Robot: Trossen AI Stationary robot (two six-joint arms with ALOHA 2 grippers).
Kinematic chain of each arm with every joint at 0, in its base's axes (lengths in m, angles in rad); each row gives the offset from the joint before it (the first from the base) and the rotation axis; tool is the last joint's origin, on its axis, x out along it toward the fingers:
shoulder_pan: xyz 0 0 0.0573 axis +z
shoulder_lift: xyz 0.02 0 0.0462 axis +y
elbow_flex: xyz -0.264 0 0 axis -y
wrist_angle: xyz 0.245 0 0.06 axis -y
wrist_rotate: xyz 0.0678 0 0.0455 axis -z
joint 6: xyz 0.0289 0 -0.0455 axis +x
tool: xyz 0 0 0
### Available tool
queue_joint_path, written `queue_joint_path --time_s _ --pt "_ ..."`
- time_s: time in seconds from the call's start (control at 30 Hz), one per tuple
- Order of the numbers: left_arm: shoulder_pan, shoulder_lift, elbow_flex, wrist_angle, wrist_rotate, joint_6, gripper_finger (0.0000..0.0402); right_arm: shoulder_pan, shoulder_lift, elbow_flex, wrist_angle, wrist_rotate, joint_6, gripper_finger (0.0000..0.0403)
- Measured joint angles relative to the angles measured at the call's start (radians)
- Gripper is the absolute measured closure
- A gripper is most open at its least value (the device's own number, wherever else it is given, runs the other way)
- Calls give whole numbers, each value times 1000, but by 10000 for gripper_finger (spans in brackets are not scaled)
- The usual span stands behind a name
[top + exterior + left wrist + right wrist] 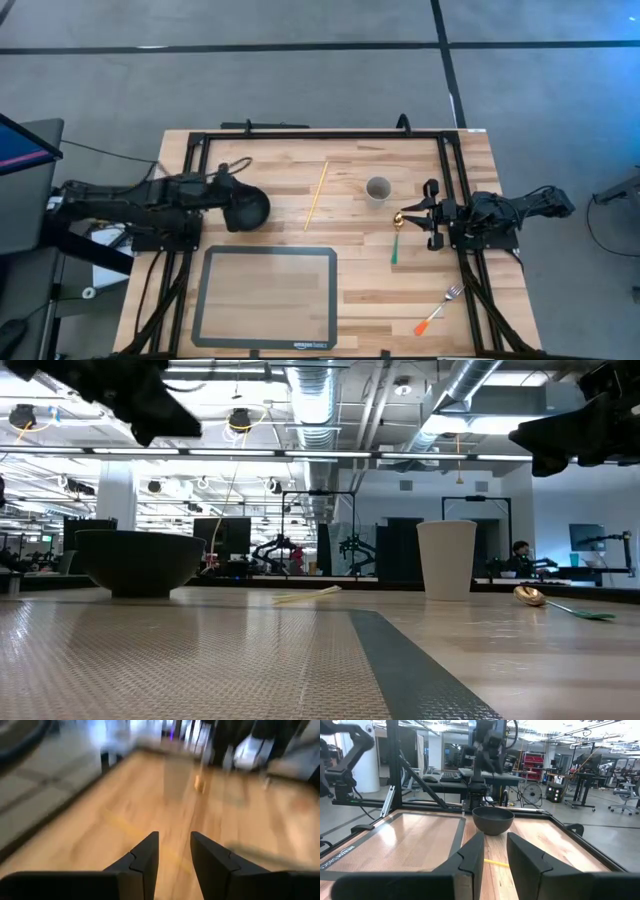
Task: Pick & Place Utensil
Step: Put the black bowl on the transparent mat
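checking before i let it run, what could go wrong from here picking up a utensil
The right gripper hangs beside the green-handled spoon; the cup stands close by, so a sweep could tip it. The spoon lies flat on the wooden table, and the fingers might slide over it.

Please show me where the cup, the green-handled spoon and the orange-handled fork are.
cup [378, 189], high view, on its open top.
green-handled spoon [396, 246], high view, middle of the handle.
orange-handled fork [428, 321], high view, on the orange handle.
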Motion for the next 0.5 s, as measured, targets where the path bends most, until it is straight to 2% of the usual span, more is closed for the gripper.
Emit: queue_joint_path --time_s 0.17,0.23,0.33,0.5 --pt "-34 147 90 -190 39 -21 289 0 0 0 0 0 0 326" --pt "-48 179 91 -229 55 -96 289 -2 0 0 0 0 0 326" --pt "-71 209 85 -247 93 -210 289 0 0 0 0 0 0 326" --pt "-111 240 68 -253 97 -250 289 0 0 0 0 0 0 326"
